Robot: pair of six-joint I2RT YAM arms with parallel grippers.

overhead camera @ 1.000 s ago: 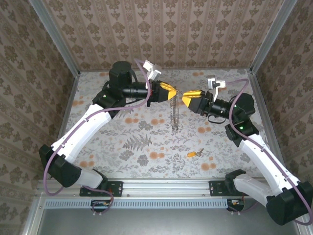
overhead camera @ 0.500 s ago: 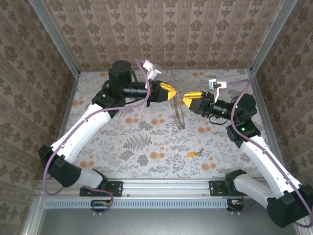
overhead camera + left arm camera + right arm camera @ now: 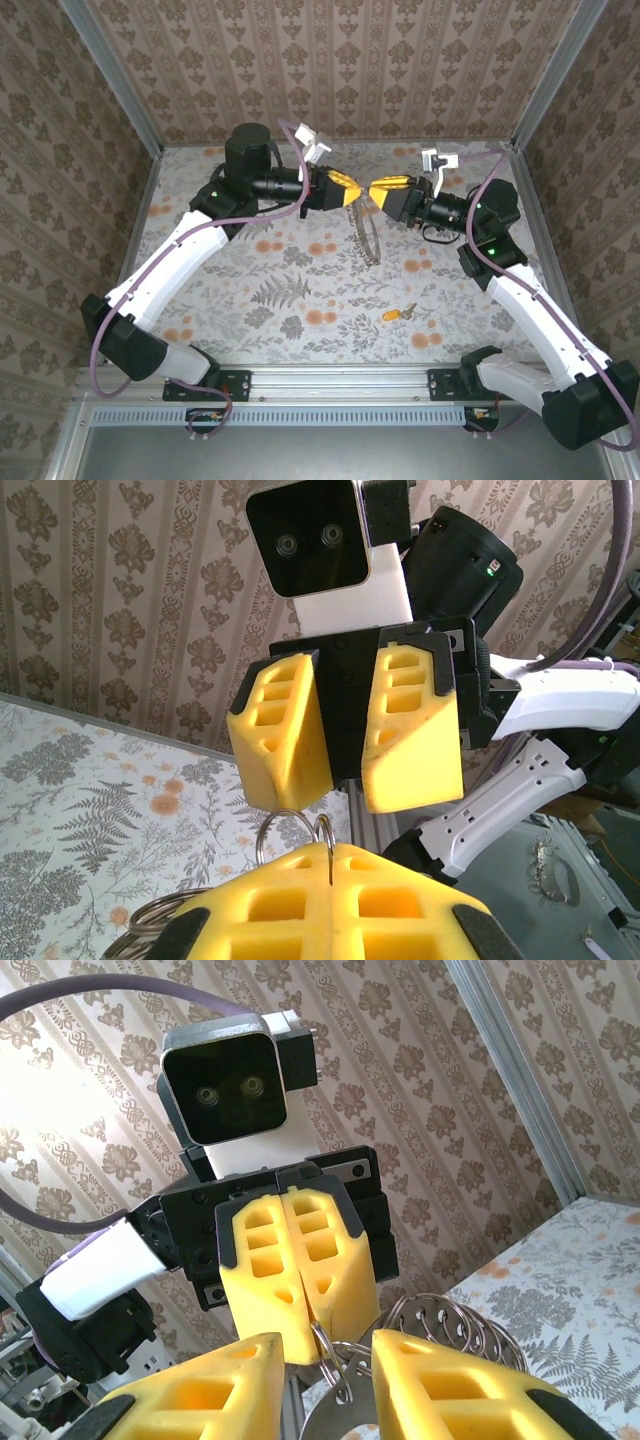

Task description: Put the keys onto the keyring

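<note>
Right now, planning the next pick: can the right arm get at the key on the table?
Probably yes: the key lies uncovered on its side of the table; the right gripper is open.

My top camera sits high behind the near edge, looking down over the whole floral surface [image 3: 300, 290]. From the left wrist I look past the left fingers [image 3: 315, 905] straight at the right fingers [image 3: 285, 730], very near; the right wrist camera looks back the opposite way. All three views share the keyring [image 3: 450, 1322].
</note>
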